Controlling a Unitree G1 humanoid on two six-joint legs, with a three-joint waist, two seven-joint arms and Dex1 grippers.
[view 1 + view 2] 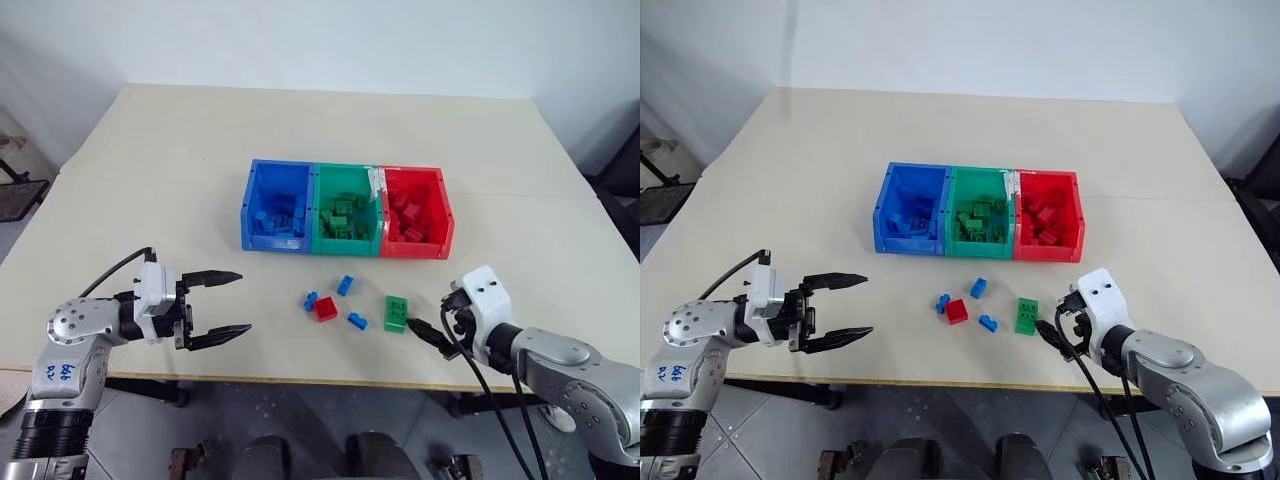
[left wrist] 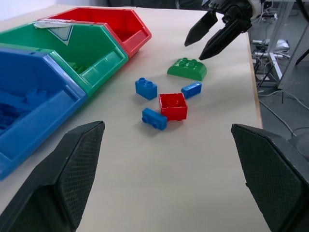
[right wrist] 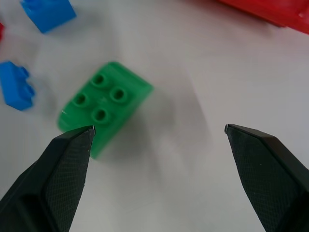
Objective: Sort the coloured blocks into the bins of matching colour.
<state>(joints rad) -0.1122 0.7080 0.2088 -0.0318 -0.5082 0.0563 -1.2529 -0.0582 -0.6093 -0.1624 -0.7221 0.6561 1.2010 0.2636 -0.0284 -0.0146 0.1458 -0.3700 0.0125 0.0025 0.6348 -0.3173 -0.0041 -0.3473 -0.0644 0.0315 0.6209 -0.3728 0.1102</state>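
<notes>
Green block [image 1: 396,312] lies on the worktop [image 1: 200,180] below the red bin [image 1: 416,226]; my right gripper [image 1: 428,334], fingers wide, sits off-centre and may nudge it toward the blue blocks [image 1: 345,285].

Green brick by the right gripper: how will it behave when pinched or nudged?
The green brick looks like rigid plastic, so probably stiff and light. Lying flat on the table, it should slide, not roll. Its rounded, glossy edges might slip between the fingers.
</notes>
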